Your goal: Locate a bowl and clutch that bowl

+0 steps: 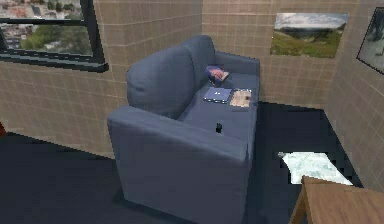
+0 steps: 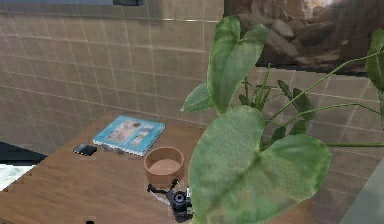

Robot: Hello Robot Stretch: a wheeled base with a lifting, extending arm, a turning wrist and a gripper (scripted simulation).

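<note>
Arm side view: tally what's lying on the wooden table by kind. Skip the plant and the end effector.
Brown bowl: 1
Blue book: 1
Small dark object: 1
Total: 3

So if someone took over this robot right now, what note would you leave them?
The gripper shows in the arm side view just below the brown bowl, partly behind a plant leaf; cannot tell whether it holds anything.
The brown bowl stands upright on the wooden table, right of a blue book.
Done: bowl located. Left: clutch it.
</note>
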